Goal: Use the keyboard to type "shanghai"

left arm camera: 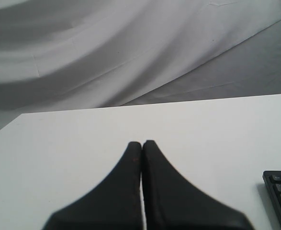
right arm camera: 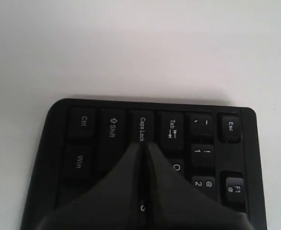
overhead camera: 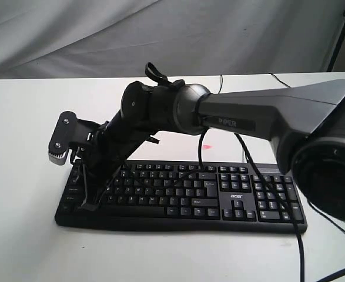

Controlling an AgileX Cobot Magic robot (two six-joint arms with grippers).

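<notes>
Keyboard (overhead camera: 178, 194) here is a black full-size one with white legends and a small acer logo (overhead camera: 237, 195). It sits flat on the white surface (overhead camera: 25, 117), number pad at the right end in the exterior view.

The right arm reaches across the middle, all the way over to the keyboard's left end. The right gripper (right arm camera: 142, 143) is clenched, fingers pressed together with nothing between them. Its tips point down at the near edge of the Caps Lock key (right arm camera: 141, 128), with Shift and Tab either side. Can't tell if it's actually touching a key or just above it.

The left gripper (left arm camera: 141, 143) is clenched too and holds nothing. It's over bare surface, with one corner of the keyboard just showing off to the side of it. Wrinkled grey cloth (overhead camera: 101, 35) hangs behind the surface.
</notes>
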